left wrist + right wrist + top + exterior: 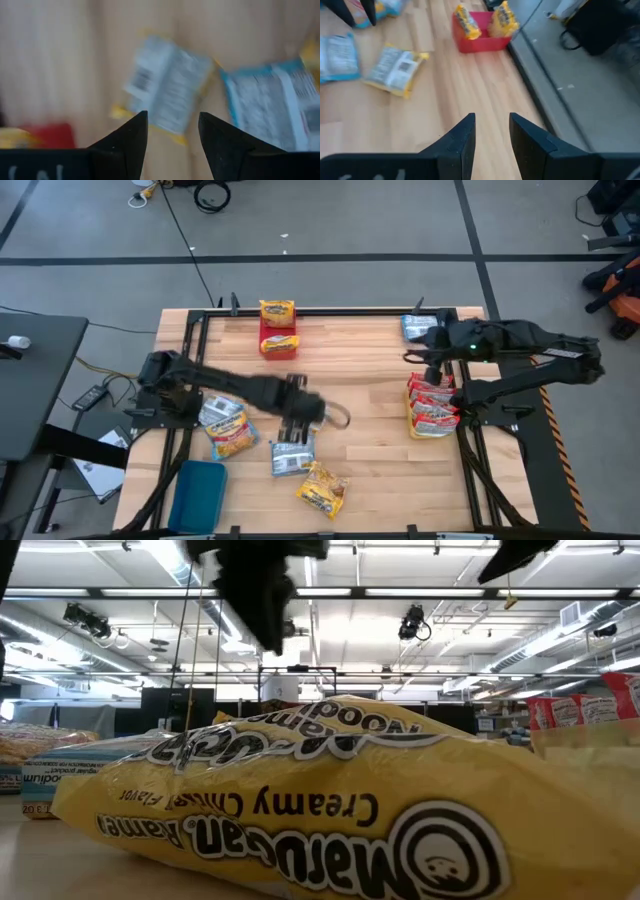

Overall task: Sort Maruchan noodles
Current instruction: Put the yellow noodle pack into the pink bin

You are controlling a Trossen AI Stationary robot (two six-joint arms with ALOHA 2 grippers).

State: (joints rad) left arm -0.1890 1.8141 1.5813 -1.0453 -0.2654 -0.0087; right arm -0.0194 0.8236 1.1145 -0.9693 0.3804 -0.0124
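On my left, a blue tray (197, 494) sits near the surface (360, 390) edge, well short of my left tool (292, 436). That tool hangs with fingers apart, empty, directly over a yellow-edged noodle packet (291, 457); a blue-edged packet lies just beside it. My right tool (432, 365) hovers with fingers slightly apart, empty, high over the table, beyond a stack of red packets (432, 406).

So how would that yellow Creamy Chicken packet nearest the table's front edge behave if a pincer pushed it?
The yellow Creamy Chicken packet lies flat, so it would probably slide rather than roll or tip. Its glossy, puffed wrapper suggests it is light, slippery, and likely to crinkle under pressure.
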